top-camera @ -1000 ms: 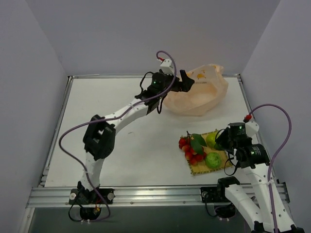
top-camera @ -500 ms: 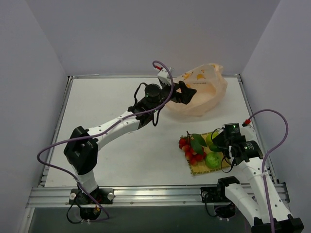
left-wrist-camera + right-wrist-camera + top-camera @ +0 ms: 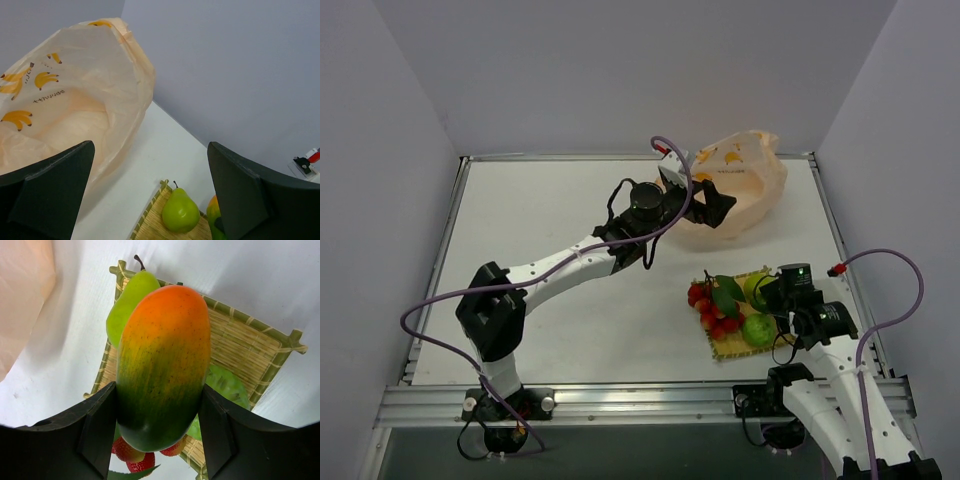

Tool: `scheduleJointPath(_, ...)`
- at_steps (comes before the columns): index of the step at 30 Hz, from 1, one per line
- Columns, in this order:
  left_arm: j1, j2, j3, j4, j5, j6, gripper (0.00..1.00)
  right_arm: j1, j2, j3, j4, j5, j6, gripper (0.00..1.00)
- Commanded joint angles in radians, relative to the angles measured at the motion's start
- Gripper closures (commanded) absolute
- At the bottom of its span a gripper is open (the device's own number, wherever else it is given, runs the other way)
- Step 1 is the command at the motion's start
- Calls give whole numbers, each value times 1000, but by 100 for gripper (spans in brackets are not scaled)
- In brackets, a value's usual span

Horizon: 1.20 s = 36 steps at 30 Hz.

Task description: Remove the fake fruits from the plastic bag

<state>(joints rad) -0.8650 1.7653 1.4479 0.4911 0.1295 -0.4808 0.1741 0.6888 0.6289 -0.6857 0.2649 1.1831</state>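
1. We record the plastic bag (image 3: 75,95) as translucent pale peach-orange, printed with yellow banana bunches and a line of dark lettering.
2. The mango (image 3: 162,360) grades from orange through yellow to dark green, and we note fine dark speckles.
3. The pear (image 3: 180,214) is bright yellow-green with a dark stem.
4. The mat (image 3: 250,345) is straw-yellow, woven in fine ribs.
5. The berry bunch (image 3: 713,306) is red with dark green leaves.
6. We record the table (image 3: 520,220) as white.
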Motion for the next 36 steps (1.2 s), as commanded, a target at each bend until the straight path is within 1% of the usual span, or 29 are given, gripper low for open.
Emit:
scheduleJointPath(1,-29,-6,49,30,-14,44,6,-1,15,-29,18,39,55,78)
scheduleJointPath(7,-49,11,58,24,-16,54,6,2,14,-52,32,23,76,75)
scheduleJointPath(11,-52,14,58,24,-18,54,6,5,20,-78,51,11,88,68)
scheduleJointPath(19,-54,19,60,23,-22,61,6,10,26,-106,71,-1,98,57)
scheduleJointPath(22,-54,23,62,23,-21,57,6,10,28,-113,72,-6,101,50)
scheduleJointPath(23,-54,23,62,23,-21,57,6,10,29,-115,74,-6,101,44)
scheduleJointPath(24,-54,25,62,23,-21,56,6,10,31,-115,71,-4,99,41)
scheduleJointPath(26,-54,26,65,23,-21,56,6,10,32,-115,74,-1,98,38)
scheduleJointPath(29,-54,28,66,23,-22,56,6,10,44,-112,74,-1,98,37)
scheduleJointPath(31,-54,29,66,23,-24,56,6,10,48,-104,71,-3,89,33)
scheduleJointPath(36,-54,37,69,21,-25,54,6,10,34,-71,68,-4,66,32)
